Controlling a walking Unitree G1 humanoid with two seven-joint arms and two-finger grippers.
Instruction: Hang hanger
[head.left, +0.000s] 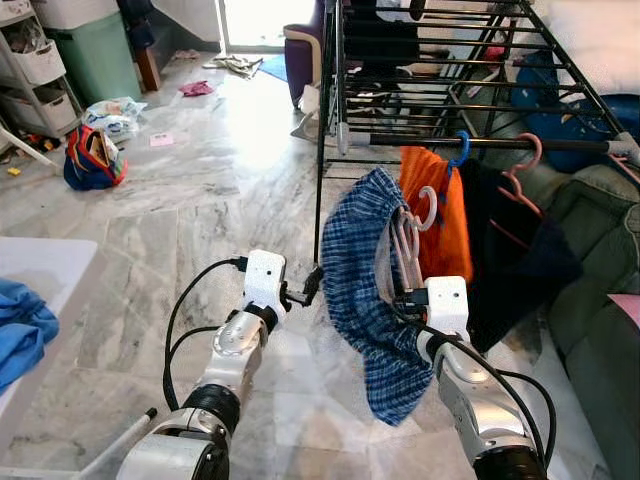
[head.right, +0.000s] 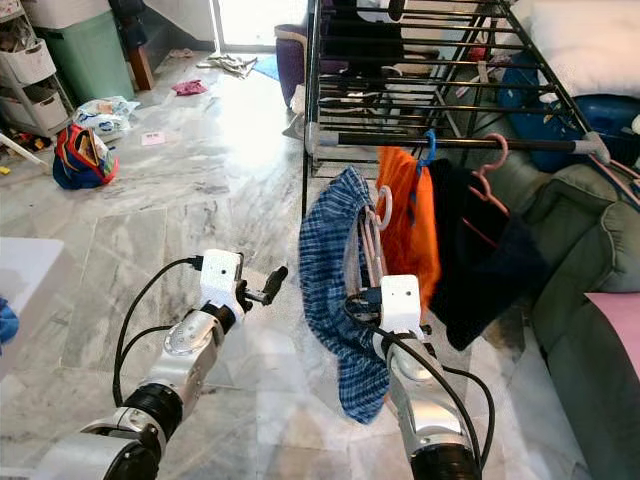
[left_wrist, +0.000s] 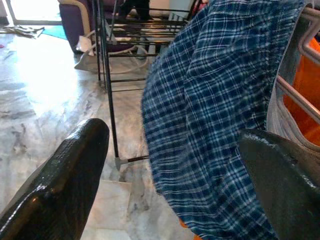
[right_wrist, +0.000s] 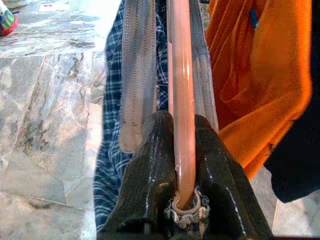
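Indoors, beside the drying rack (head.left: 430, 60), my right claw (right_wrist: 182, 165) is clamped tight on the pale pink hanger (right_wrist: 181, 95), its 2 black fingers (right_wrist: 150, 175) pressed against either side of the bar. That hanger carries blue plaid shorts (head.left: 365, 290), which hang below the rack's front rail (head.left: 480, 143), touching the orange garment (head.left: 440, 215) already hung there. The hanger's white hook (head.left: 428, 208) sits under the rail, not on it.

My left claw (head.left: 305, 290) is held out just beside the plaid cloth, fingers spread wide and holding nothing. From its wrist camera, the 2 fingers (left_wrist: 65, 175) frame the shorts, with marble floor (left_wrist: 45, 100) and a rack leg (left_wrist: 111, 115) between them; whether a fingertip touches the fabric I cannot tell.

From the head camera come things neither wrist camera catches: a blue hanger (head.left: 458, 150) and a pink hanger (head.left: 525, 165) hooked on the rail, a dark garment (head.left: 510, 260) next to the orange one, a green sofa (head.left: 600, 290) at right, a colourful bag (head.left: 92, 160) on the floor well away at left, and blue cloth (head.left: 22, 330) on a white surface (head.left: 45, 265). The right wrist camera alone gives the grip itself, plus the grey waistband (right_wrist: 137, 75) draped along the bar.
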